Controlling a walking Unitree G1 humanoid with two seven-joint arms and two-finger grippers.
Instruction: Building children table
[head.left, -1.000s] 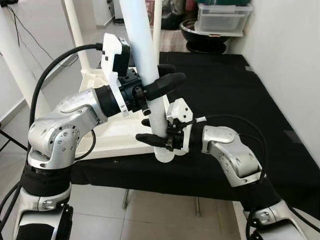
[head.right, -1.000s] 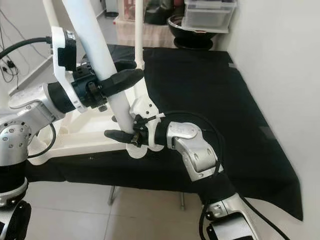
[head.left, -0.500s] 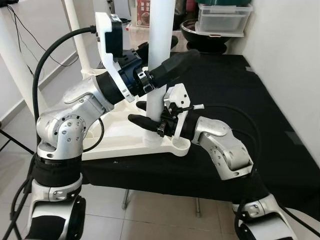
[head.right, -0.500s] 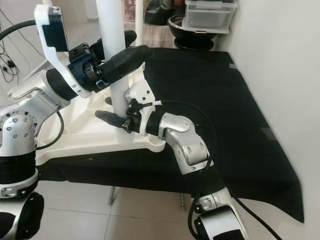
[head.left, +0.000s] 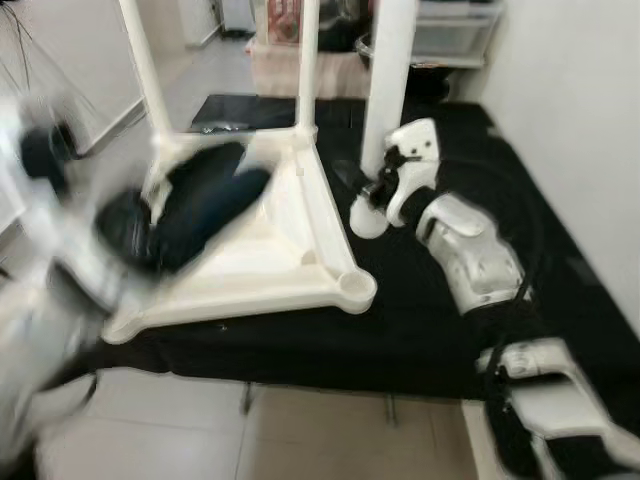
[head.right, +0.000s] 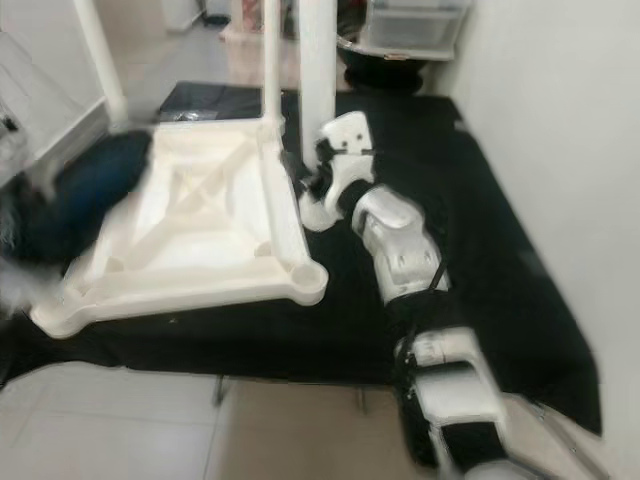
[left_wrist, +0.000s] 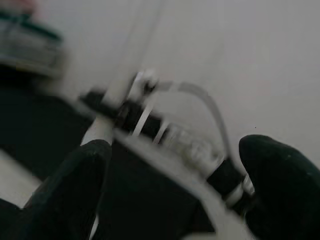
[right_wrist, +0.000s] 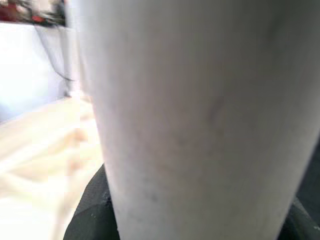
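Left eye view: one upturned tabletop (head.left: 250, 250); three upright legs; right gripper (head.left: 372, 192) jaws round one leg (head.left: 388, 80); left gripper (left_wrist: 175, 195) jaws apart.

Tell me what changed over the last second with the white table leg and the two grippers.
The left gripper let go of the white tubular table leg and swung away over the upturned white plastic tabletop, fingers open, motion-blurred. The right gripper lifted the leg higher, in the air above the black cloth beside the tabletop. Unchanged: the right gripper's hold, the leg upright.
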